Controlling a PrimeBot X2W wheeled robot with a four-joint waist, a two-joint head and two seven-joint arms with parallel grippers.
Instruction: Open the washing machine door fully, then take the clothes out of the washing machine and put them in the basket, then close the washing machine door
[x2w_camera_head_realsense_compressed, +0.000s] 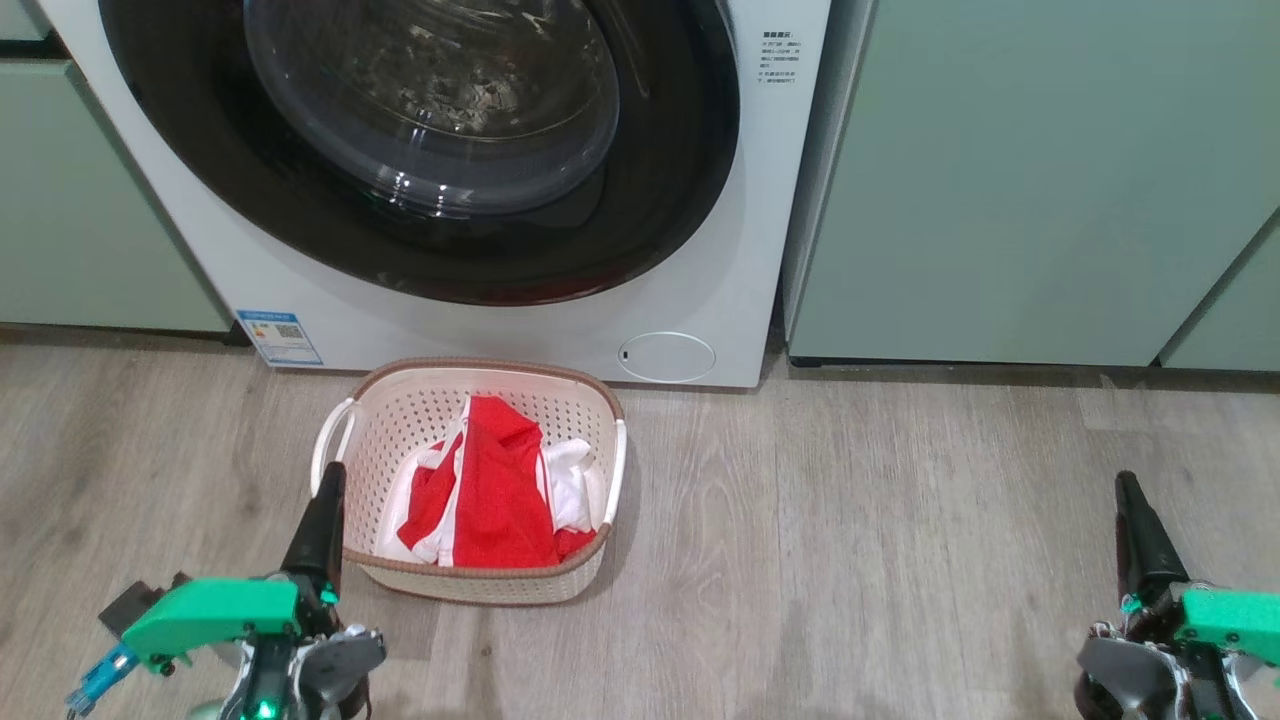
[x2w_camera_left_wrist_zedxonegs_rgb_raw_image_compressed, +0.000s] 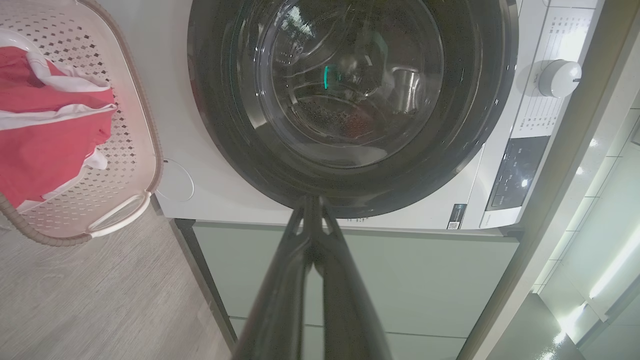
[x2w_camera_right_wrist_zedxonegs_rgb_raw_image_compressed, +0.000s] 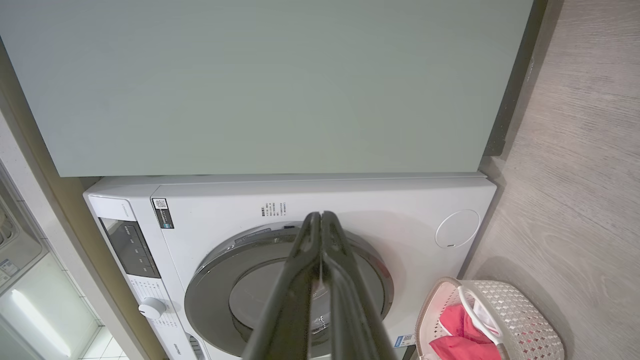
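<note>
Since the clothes (x2w_camera_head_realsense_compressed: 490, 480) lie bunched inside the basket (x2w_camera_head_realsense_compressed: 400, 420) and the washing machine door (x2w_camera_head_realsense_compressed: 690, 200) sits flush in the front of the washing machine (x2w_camera_head_realsense_compressed: 745, 290), I judge all three steps done. The basket stands on the wooden floor (x2w_camera_head_realsense_compressed: 850, 520) just in front of the washer, below the door. That makes sense: a garment lifted from the drum has only a short way to go. The red fabric with its white parts rests against the near wall, and none of it hangs over the brown rim. Through the glass bowl I see drum metal and reflections; a faint reddish glint there I take for the basket's load mirrored. My left gripper (x2w_camera_head_realsense_compressed: 331, 478) has its two dark fingers pressed together with nothing between them. It is held up about level with the washer door, and only looks close to the basket's left side from above. My right gripper (x2w_camera_head_realsense_compressed: 1129, 488) is likewise pinched closed and empty, well off to the right over bare floor, before the pale green cabinets (x2w_camera_head_realsense_compressed: 1020, 180). Both look parked, clear of the door.
</note>
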